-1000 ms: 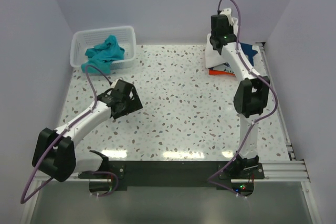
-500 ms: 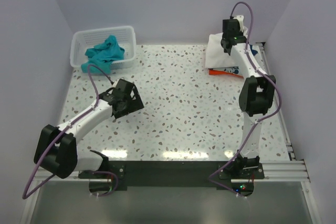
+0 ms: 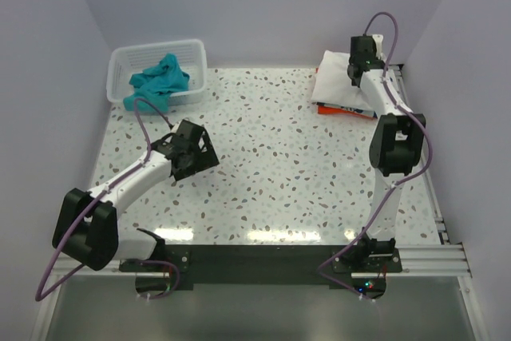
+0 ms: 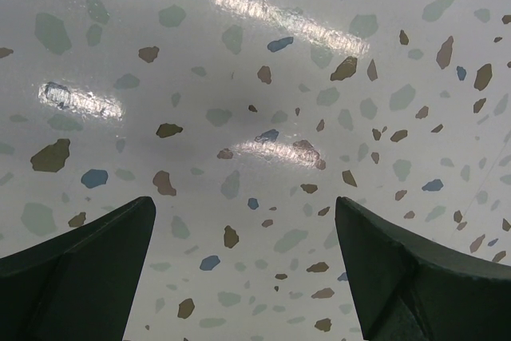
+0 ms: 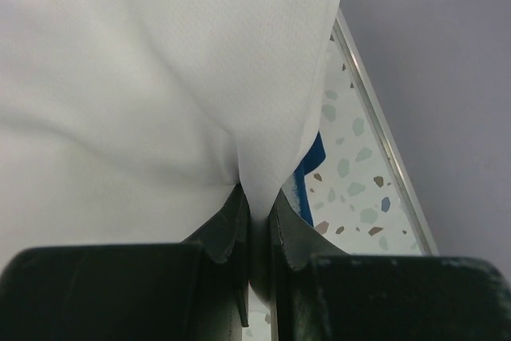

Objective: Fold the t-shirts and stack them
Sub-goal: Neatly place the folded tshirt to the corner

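White t-shirt point(image 3: 334, 77) pinched at the worktop's point(image 3: 279, 157) far right corner.
Top view: it lies atop an orange t-shirt point(image 3: 329, 109); the teal t-shirt point(image 3: 162, 77) sits in the basket point(image 3: 118, 61). Left wrist: left jaws wide apart over speckled worktop. Right wrist: right jaws clamped on a white fold.

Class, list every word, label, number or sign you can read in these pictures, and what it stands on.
No text can be read.
Navy cloth shirt with white print, under the large white cloth shirt: print too small and blurred to read.
White plastic mesh basket, speckled table: no lettering seen.
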Robot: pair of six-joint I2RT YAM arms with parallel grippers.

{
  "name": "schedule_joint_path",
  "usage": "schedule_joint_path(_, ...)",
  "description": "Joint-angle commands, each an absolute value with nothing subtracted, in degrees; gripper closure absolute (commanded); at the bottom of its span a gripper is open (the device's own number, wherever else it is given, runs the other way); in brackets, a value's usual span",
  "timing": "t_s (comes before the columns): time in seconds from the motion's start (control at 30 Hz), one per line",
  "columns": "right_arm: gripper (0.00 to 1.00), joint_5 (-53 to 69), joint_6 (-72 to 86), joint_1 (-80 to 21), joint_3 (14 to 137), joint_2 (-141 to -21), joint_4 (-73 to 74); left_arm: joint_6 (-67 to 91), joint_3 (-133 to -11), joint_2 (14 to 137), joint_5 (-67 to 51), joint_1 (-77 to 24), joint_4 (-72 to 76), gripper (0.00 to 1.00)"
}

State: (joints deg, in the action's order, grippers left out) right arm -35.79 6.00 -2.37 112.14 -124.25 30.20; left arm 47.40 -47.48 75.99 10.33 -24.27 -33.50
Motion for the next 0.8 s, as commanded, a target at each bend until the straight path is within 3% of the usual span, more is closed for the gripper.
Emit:
schedule_joint_path(0.0,1.00,-35.4,7.3,-1.1,112.6,-123.0,29.4,47.6,-49.6,76.0,10.1,-23.7,-31.4,0.00)
schedule_joint_path(0.77,0.99,-32.1,4.9,2.5,115.4,-126.6,29.1,47.8,-49.8,77.3,10.0,-23.6,-31.7,0.00)
